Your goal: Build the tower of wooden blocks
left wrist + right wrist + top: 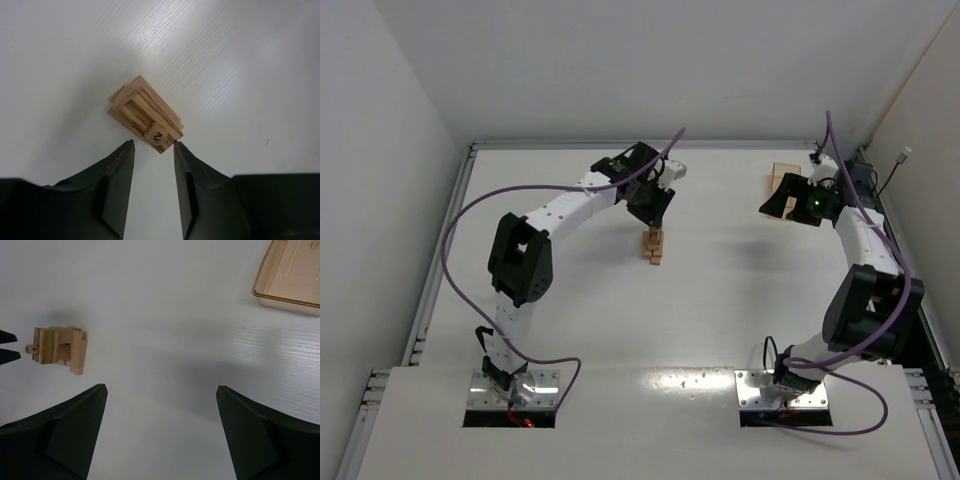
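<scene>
The wood block tower (654, 245) is a small stack of light-tan bars in the middle of the table, topped by a small cube marked "2" (158, 135). It shows from above in the left wrist view (145, 112) and from the side in the right wrist view (60, 349). My left gripper (651, 212) hangs just above the tower, jaws a little apart and empty (153, 145), their tips just above the cube's top but not touching it. My right gripper (775, 206) is wide open and empty (161, 390), far right of the tower.
A flat shallow light-wood tray (783, 180) lies at the back right, just beyond my right gripper; its corner shows in the right wrist view (292, 277). The left gripper's fingertips (9, 346) show at the left edge of that view. White walls enclose the table.
</scene>
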`<state>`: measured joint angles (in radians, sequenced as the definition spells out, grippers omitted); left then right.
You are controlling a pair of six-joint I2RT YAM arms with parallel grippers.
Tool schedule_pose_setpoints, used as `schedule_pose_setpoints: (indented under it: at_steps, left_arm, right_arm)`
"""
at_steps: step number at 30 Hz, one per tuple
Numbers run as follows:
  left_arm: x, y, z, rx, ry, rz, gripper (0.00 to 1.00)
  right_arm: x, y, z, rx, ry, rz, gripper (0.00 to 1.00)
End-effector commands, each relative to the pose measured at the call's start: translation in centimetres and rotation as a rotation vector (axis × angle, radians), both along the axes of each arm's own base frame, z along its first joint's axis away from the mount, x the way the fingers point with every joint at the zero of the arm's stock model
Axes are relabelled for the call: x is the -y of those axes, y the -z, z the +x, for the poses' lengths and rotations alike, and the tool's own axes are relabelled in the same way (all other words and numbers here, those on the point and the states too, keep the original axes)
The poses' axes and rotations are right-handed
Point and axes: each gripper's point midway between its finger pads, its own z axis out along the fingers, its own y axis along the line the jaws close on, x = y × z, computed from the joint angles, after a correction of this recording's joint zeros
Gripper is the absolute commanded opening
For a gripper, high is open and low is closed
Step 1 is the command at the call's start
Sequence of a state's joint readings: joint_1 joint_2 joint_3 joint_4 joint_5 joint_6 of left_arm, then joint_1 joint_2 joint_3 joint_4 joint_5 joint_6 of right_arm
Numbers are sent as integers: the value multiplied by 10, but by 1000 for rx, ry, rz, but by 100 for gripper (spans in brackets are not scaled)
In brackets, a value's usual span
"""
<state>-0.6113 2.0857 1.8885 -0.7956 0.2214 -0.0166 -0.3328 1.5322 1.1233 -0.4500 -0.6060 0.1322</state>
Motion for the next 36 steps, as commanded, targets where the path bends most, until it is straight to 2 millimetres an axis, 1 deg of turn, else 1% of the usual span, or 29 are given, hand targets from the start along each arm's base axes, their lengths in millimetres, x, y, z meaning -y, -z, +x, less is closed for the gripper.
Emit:
schedule_pose_setpoints:
  at_steps: [1,2,3,4,7,8,9,10,11,12,13,14,15,16,17,18,19,20,21,22,23,26,27,28,30,31,33,34,36]
  left_arm:
    - [-1,-89,13,189,-66,-165,35]
    - [-2,-94,11,197,-73,-178,35]
    - [-7,-111,14,231,-83,-201,36]
    - [-6,-119,13,243,-90,-219,37]
    - [-9,-131,8,253,-104,-240,37]
    - [-17,-137,8,264,-135,-250,37]
    - [-22,-138,8,269,-162,-241,37]
    - [-33,-140,14,279,-201,-243,43]
    - [-43,-142,15,287,-231,-238,48]
    - [-60,-126,19,282,-301,-182,55]
    - [-80,-118,24,276,-364,-154,65]
    - [-95,-105,28,254,-428,-129,87]
    - [-111,-98,29,244,-472,-110,97]
    - [-131,-74,24,203,-508,-64,100]
    - [-160,-62,32,180,-589,-51,100]
    - [-176,-52,31,155,-631,-53,100]
    - [-190,-25,22,90,-649,-38,100]
    - [-219,-25,27,106,-718,-45,100]
    - [-230,-18,25,96,-729,-43,100]
    - [-241,-2,17,62,-742,-24,100]
    - [-255,0,17,72,-764,-19,100]
    - [-278,12,5,85,-806,59,100]
    - [-286,11,6,112,-828,64,100]
    - [-294,15,-2,116,-839,81,100]
    - [-302,16,-7,138,-850,91,100]
    - [-308,13,-9,153,-867,84,100]
    - [-311,22,-16,137,-861,92,100]
    - [-311,18,-16,147,-862,87,100]
    - [-315,21,-17,145,-872,89,100]
  right_arm:
    - [-2,-18,8,72,-23,-8,88]
    - [-2,-18,8,72,-23,-8,88]
    - [-2,-18,8,72,-23,-8,88]
    - [-3,-18,7,75,-29,-2,88]
    - [-2,-19,9,83,-29,-5,88]
    - [-2,-19,9,83,-29,-5,88]
    - [-2,-19,9,83,-29,-5,88]
    - [-6,-26,10,101,-39,-11,88]
    - [-6,-25,9,92,-39,-8,88]
    - [-6,-25,9,92,-39,-8,88]
    - [-6,-25,9,92,-39,-8,88]
    - [-9,-23,8,79,-41,-12,88]
    - [-12,-24,8,92,-58,-42,88]
    - [-14,-22,7,84,-66,-59,88]
    - [-13,-17,6,71,-66,-92,88]
    - [-13,-23,8,99,-87,-142,89]
    - [-22,-19,6,89,-118,-170,89]
    - [-21,-12,3,62,-119,-213,89]
    - [-23,-12,5,66,-154,-249,89]
    - [-29,-7,7,52,-177,-260,91]
    - [-27,-2,7,39,-172,-265,91]
    - [-26,9,9,11,-178,-282,91]
    - [-26,16,9,-8,-181,-277,92]
    - [-24,21,9,-22,-173,-286,92]
    - [-21,26,10,-34,-175,-297,92]
    - [-19,27,10,-38,-168,-306,92]
    - [-19,25,12,-29,-166,-309,92]
    - [-19,25,12,-29,-166,-309,92]
    - [-19,25,12,-29,-166,-309,92]
